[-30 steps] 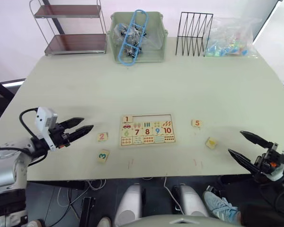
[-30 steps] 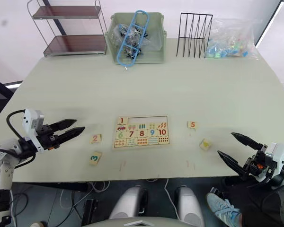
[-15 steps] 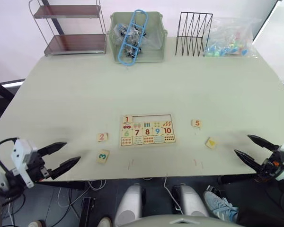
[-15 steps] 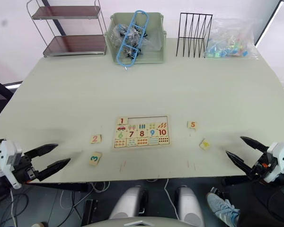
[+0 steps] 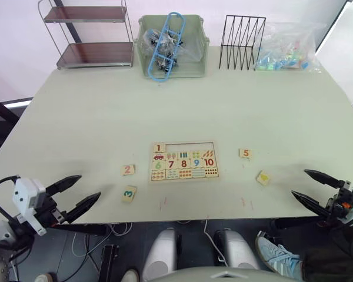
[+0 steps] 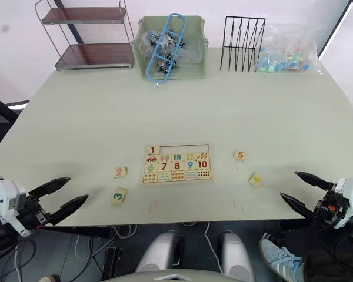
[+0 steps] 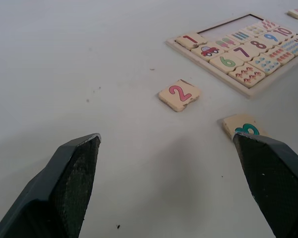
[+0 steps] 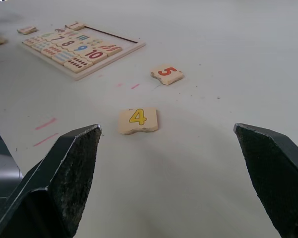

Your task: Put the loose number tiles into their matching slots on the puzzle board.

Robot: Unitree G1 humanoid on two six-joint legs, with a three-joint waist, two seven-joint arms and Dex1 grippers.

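Observation:
The puzzle board (image 5: pixel 183 143) lies at the table's middle near the front. Tile 1 (image 5: pixel 159 148) sits in its top row; the other slots (image 5: pixel 191 147) of that row are bare. Left of the board lie tile 2 (image 5: pixel 127 170) and tile 3 (image 5: pixel 128 193), and to its right tile 5 (image 5: pixel 245 153) and tile 4 (image 5: pixel 262 177). My left gripper (image 5: pixel 89 187) hovers open at the front left edge, short of tiles 2 (image 7: pixel 179 94) and 3 (image 7: pixel 244 127). Past tile 4 (image 8: pixel 138 120), my right gripper (image 5: pixel 299 183) stands open at the front right edge, holding nothing.
Along the far edge stand a two-tier shelf (image 5: pixel 88 35), a green basket (image 5: pixel 171 44) with a blue piece and clips, a black wire rack (image 5: pixel 241 41) and a clear bag of colourful pieces (image 5: pixel 288 47). Red marks dot the table near the front.
My left gripper has drawn back from beside tile 2 to the table's front left edge. The right gripper has eased slightly outward to the right. The tiles have not moved.

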